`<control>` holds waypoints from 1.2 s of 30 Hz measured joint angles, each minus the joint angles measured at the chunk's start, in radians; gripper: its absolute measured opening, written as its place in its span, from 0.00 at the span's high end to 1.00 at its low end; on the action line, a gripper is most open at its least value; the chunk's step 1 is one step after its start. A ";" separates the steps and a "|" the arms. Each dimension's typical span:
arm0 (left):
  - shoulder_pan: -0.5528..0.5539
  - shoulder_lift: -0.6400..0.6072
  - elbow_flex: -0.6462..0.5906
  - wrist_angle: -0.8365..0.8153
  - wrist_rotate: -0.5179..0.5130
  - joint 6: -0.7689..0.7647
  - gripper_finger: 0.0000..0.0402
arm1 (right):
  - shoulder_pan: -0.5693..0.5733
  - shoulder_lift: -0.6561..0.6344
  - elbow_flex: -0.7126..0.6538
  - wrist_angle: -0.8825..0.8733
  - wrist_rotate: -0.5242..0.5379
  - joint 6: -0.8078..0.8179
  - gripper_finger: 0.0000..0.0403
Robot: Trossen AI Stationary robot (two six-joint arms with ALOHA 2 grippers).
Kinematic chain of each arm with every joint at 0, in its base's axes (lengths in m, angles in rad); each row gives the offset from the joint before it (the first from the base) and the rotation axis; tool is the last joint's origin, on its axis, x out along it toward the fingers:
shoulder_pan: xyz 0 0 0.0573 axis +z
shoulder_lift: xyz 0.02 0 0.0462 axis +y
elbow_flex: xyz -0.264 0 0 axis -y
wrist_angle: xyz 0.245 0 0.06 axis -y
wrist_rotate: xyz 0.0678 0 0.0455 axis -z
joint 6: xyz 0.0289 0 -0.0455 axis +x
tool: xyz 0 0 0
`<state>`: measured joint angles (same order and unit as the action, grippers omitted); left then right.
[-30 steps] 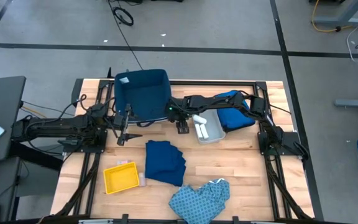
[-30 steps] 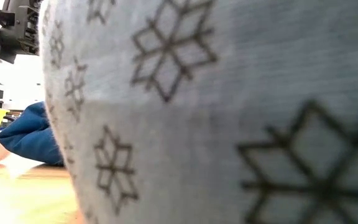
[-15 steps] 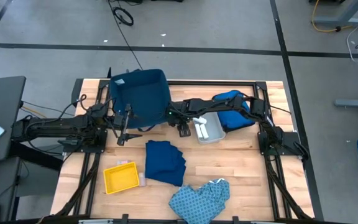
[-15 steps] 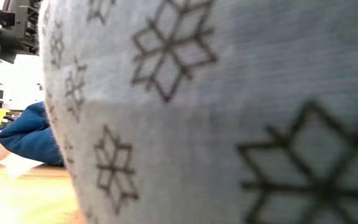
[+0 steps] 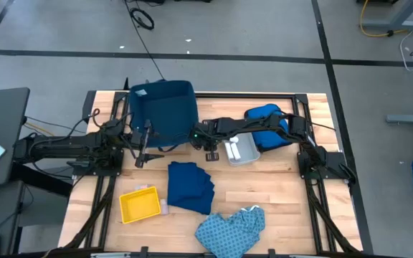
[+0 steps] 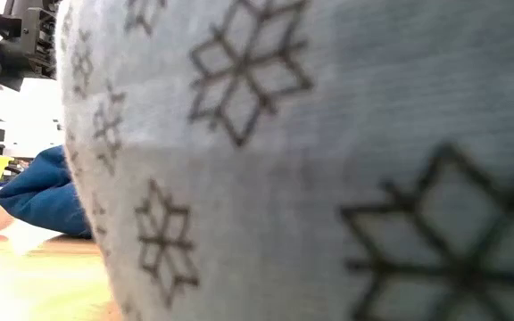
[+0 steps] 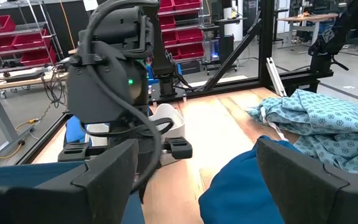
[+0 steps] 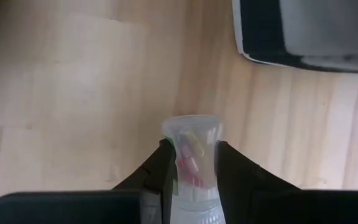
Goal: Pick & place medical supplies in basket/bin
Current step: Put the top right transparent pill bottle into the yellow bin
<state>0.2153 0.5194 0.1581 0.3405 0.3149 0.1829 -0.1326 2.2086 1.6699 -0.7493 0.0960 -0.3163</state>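
Observation:
My right gripper (image 5: 210, 148) hovers between the navy bin (image 5: 163, 107) and the grey tray (image 5: 242, 150), shut on a small clear bottle (image 8: 190, 155) with coloured bits inside. White packets lie in the grey tray. My left gripper (image 5: 140, 155) waits open at the bin's left near corner; its wrist view faces the right gripper (image 7: 120, 74). The navy garment (image 5: 191, 186) lies folded and the light blue patterned garment (image 5: 231, 228) crumpled on the table. The yellow tray (image 5: 140, 204) sits near the left near corner. My right gripper pinches the clear bottle between its two fingers (image 8: 162, 171), coming from above and pointing down. The bottle's free end (image 8: 190, 127) sticks out past the fingertips toward the wood. Whether that end touches the table, I cannot tell.
A royal-blue puffy bundle (image 5: 267, 127) lies against the grey tray's far right side. The patterned garment (image 6: 328, 160) fills most of the low view, with the navy garment (image 6: 43, 196) beside it. Bare wood shows right of the navy garment (image 5: 278, 186).
My right arm's wrist has crept a little toward the table's near edge, and its gripper has closed on the bottle. The bin's soft walls wobbled slightly and settled.

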 joint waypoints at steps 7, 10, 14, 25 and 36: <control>0.000 0.000 0.000 0.000 0.000 0.000 0.18 | 0.048 -0.034 -0.006 -0.048 0.009 0.054 0.77; 0.000 0.000 0.000 0.000 0.000 0.000 0.18 | 0.065 -0.071 -0.006 -0.047 0.013 0.075 0.77; 0.000 0.000 0.000 0.001 0.000 -0.003 0.18 | 0.093 -0.108 -0.005 -0.045 0.020 0.094 0.77; 0.000 0.000 0.000 0.000 0.000 -0.009 0.18 | 0.174 -0.209 -0.003 -0.008 0.032 0.102 0.77; 0.000 -0.019 0.000 -0.015 0.000 -0.037 0.18 | 0.267 -0.217 -0.018 0.406 -0.152 0.021 0.79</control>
<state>0.2154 0.5007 0.1585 0.3256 0.3153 0.1454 0.1347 1.9915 1.6522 -0.3438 -0.0555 -0.2953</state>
